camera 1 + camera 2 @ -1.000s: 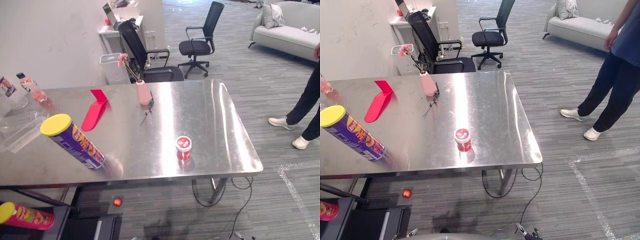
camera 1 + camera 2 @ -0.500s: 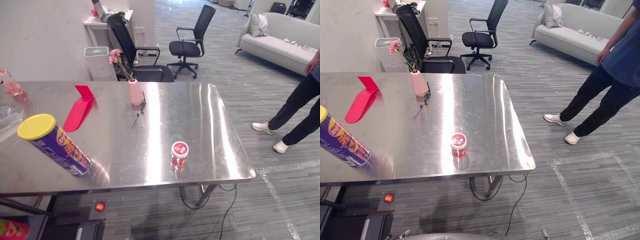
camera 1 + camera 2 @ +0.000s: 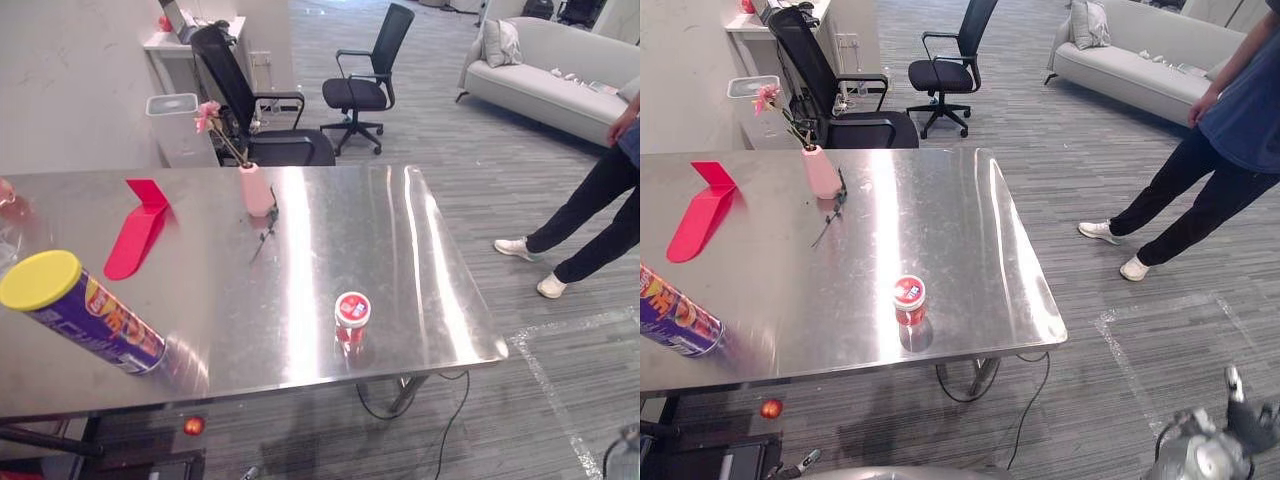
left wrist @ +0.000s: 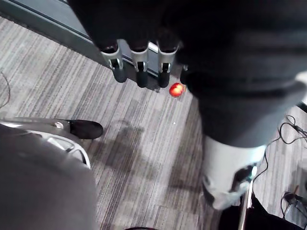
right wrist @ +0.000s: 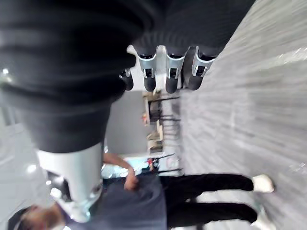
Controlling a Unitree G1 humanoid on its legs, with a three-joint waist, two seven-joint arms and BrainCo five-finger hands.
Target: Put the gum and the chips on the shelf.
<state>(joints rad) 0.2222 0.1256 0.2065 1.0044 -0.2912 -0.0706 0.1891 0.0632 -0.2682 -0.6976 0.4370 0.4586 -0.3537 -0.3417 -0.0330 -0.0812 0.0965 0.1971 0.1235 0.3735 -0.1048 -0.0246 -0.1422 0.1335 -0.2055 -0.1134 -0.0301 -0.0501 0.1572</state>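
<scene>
Since the earlier frame the whole view has been swung toward 3 o'clock; the camera is judged to have been turned, and nothing on the table (image 3: 410,250) is taken to have been shifted. The gum (image 3: 351,311), a small tub with a red-and-white lid, is seen standing near the table's near edge; the chips (image 3: 80,312), a purple can with a yellow lid, are found at 9 o'clock of the gum, well apart from it, and the can is upright. A pink vase (image 3: 255,188) with 1 flower is placed at 11 o'clock of the gum; a red stand (image 3: 136,226) is set at 9 o'clock of the vase. A person (image 3: 1200,170) is seen on the floor at 3 o'clock of the table; a red ball (image 3: 192,426) is left under the near edge.

The left hand (image 4: 139,64) is hung over the floor with fingers relaxed and nothing held; the right hand (image 5: 169,72) is likewise kept loose and empty.

Neither item has been grasped, so the approach is judged to be the step in hand; the shelf cannot be made out with certainty. Next, 1 hand would need to be raised over the table, brought down beside the gum or the chips, and closed round it.
</scene>
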